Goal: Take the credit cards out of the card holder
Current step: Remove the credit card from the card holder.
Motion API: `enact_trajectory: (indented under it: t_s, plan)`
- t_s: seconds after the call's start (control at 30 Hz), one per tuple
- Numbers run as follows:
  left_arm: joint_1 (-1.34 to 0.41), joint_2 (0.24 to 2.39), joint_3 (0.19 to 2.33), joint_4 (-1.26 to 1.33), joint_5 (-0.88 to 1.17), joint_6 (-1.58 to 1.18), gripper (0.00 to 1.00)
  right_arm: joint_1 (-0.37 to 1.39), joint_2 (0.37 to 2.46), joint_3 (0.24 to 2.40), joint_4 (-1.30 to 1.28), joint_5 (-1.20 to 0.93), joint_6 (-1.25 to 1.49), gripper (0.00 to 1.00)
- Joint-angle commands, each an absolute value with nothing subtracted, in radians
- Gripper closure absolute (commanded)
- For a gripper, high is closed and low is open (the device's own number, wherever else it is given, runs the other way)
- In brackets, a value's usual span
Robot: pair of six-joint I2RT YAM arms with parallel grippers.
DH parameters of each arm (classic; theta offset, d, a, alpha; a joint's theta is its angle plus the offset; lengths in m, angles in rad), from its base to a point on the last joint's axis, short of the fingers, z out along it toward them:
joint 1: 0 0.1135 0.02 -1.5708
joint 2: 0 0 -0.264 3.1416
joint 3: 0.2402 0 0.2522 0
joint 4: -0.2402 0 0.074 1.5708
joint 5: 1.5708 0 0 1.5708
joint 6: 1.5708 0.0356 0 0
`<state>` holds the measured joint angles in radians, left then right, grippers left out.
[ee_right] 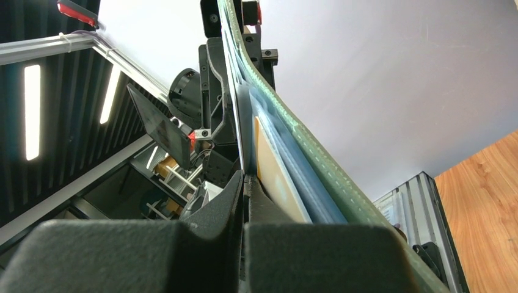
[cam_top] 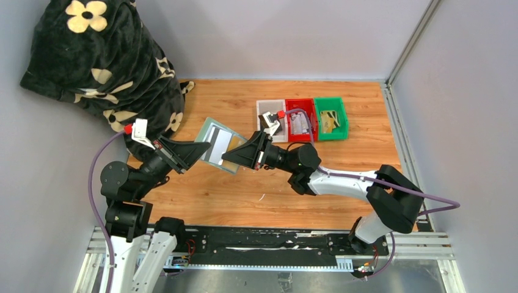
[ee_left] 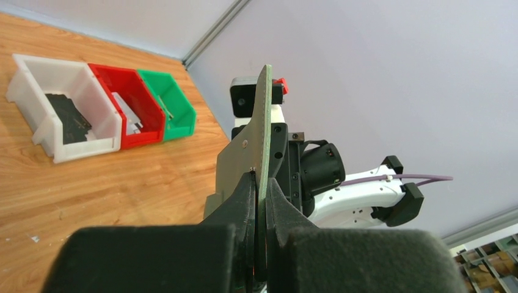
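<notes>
The sage-green card holder (cam_top: 206,124) hangs open in the air between my two grippers, above the wooden table. My left gripper (cam_top: 198,148) is shut on its left edge; the left wrist view shows the thin green edge (ee_left: 264,122) pinched between the pads (ee_left: 247,195). A white card with a dark stripe (cam_top: 215,139) and a tan-gold card (cam_top: 236,141) sit in its pale pockets. My right gripper (cam_top: 227,157) is shut on the white card's thin edge (ee_right: 242,128). The tan-gold card (ee_right: 275,171) lies just beside its finger, against the green cover (ee_right: 305,140).
Three small bins stand at the back right: white (cam_top: 270,108) with dark cards in it, red (cam_top: 301,119), and green (cam_top: 330,117). A black flowered blanket (cam_top: 104,61) fills the back left corner. Grey walls close in the table.
</notes>
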<state>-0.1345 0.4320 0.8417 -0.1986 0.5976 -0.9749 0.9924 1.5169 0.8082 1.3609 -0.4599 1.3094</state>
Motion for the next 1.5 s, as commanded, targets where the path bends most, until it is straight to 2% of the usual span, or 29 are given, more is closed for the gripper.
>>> enact_trajectory:
  t_s: [0.0, 0.5, 0.63, 0.7, 0.8, 0.9, 1.23, 1.27, 1.37, 1.43, 1.47]
  plan:
    - [-0.135, 0.426, 0.864, -0.106, 0.56, -0.979, 1.0, 1.016, 1.531, 0.815, 1.449, -0.452, 1.287, 1.0]
    - [-0.135, 0.424, 0.851, -0.059, 0.57, -0.995, 0.97, 1.046, 1.54, 0.822, 1.456, -0.448, 1.267, 1.0]
    - [-0.135, 0.42, 0.852, -0.042, 0.567, -1.003, 0.89, 1.056, 1.546, 0.809, 1.482, -0.425, 1.262, 1.0]
    - [-0.135, 0.421, 0.845, -0.031, 0.574, -1.008, 0.89, 1.062, 1.551, 0.816, 1.481, -0.426, 1.259, 1.0]
    - [-0.135, 0.42, 0.838, -0.027, 0.582, -1.014, 0.91, 1.069, 1.553, 0.827, 1.474, -0.43, 1.251, 1.0]
    - [-0.135, 0.417, 0.838, -0.036, 0.575, -1.01, 1.0, 1.069, 1.552, 0.825, 1.474, -0.43, 1.248, 1.0]
    - [-0.134, 0.414, 0.847, -0.049, 0.553, -0.991, 1.0, 1.078, 1.544, 0.791, 1.485, -0.382, 1.221, 1.0]
    - [-0.135, 0.413, 0.849, -0.049, 0.555, -0.977, 1.0, 1.077, 1.542, 0.796, 1.473, -0.395, 1.22, 0.97]
    - [-0.135, 0.41, 0.863, -0.076, 0.567, -0.905, 1.0, 1.048, 1.5, 0.807, 1.39, -0.477, 1.206, 0.7]
    - [-0.135, 0.405, 0.871, -0.106, 0.575, -0.846, 1.0, 1.015, 1.437, 0.813, 1.263, -0.553, 1.162, 0.46]
    - [-0.135, 0.403, 0.873, -0.112, 0.58, -0.82, 1.0, 0.998, 1.404, 0.821, 1.219, -0.598, 1.126, 0.41]
